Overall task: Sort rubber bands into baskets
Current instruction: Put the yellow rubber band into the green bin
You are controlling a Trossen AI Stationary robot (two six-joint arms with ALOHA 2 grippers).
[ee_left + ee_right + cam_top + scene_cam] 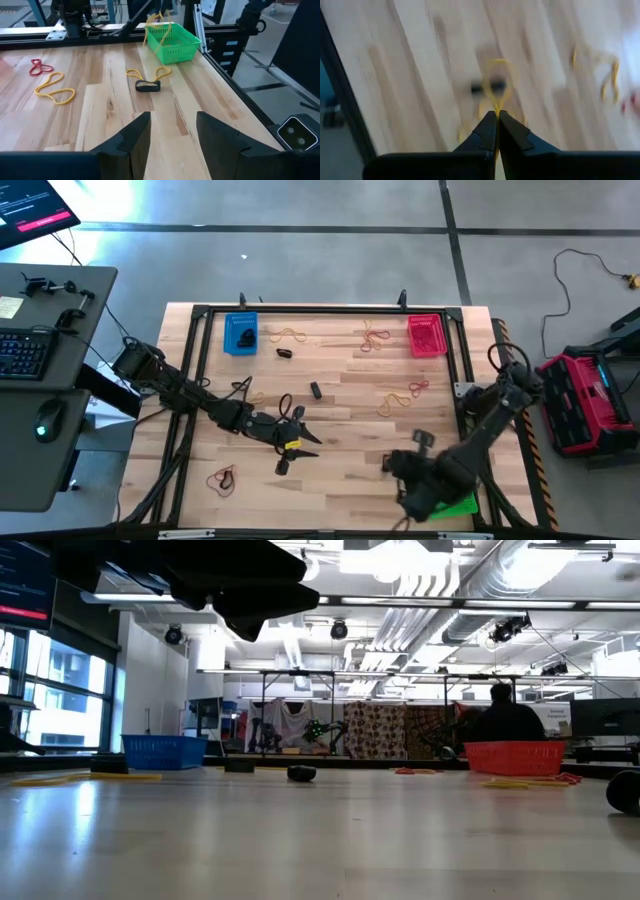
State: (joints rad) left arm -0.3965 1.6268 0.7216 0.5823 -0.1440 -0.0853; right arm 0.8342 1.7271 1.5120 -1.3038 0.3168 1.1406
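Counting three baskets (241, 335) (blue, red, green), left gripper (172, 132) apart, right gripper (497, 117) clamped on yellow band (498, 87).

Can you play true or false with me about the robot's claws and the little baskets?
1. The right claw is pinching a yellow rubber band. True.
2. The left claw is squeezed shut. False: its fingers stand apart, with nothing between them.
3. The blue basket and the red basket sit at the same end of the table. True.
4. The green basket is upside down. False: it stands upright, open side up.
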